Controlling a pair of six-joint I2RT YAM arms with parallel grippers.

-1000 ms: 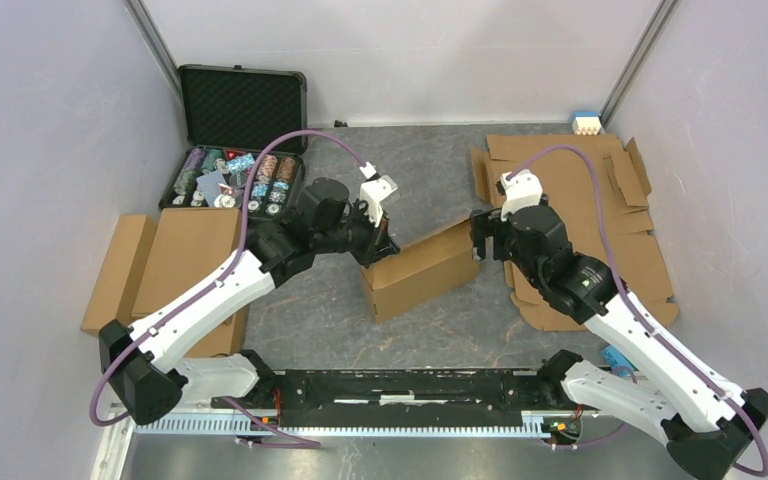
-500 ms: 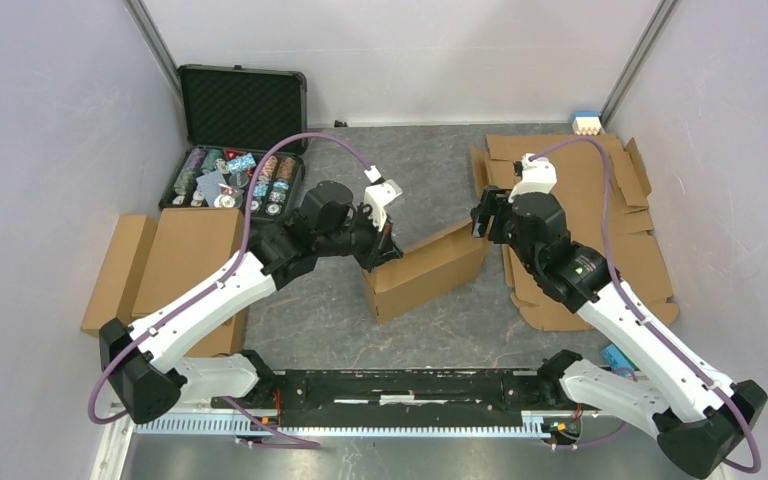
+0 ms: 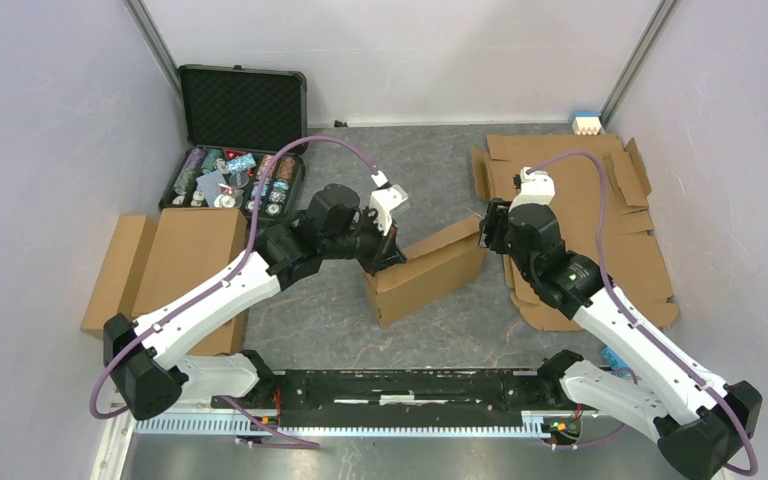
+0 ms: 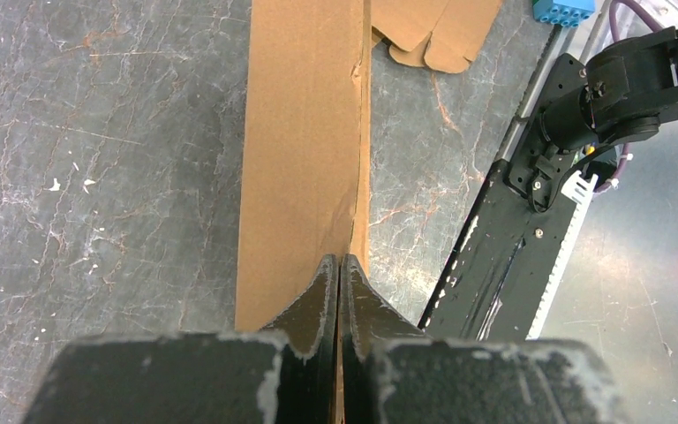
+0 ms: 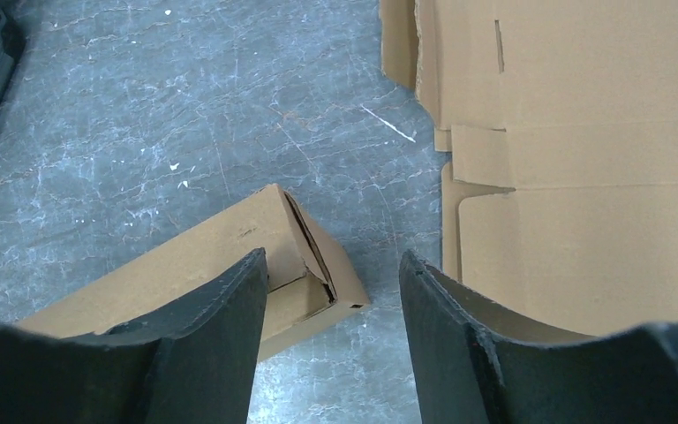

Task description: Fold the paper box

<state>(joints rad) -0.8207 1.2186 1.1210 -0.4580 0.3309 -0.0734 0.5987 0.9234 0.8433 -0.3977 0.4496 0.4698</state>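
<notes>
Your left gripper [image 4: 340, 265] pinches the left end of the plain brown corrugated cardboard box [image 3: 428, 272] (slantwise at the middle of the grey marbled table [image 3: 320, 300]); your right gripper [image 5: 331, 261] hangs half-spread over its right end.

Left gripper [image 3: 388, 256] was clamped on the paper box [image 3: 425, 272]. Right gripper [image 5: 331, 265] hung with jaws apart. Both arms reached inward.

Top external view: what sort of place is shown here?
Likely a robot test cell: plain pale partition walls enclose a grey marbled table, a white left arm and right arm are bolted at its edge, and flat brown cardboard sheets lie spread on it.
</notes>
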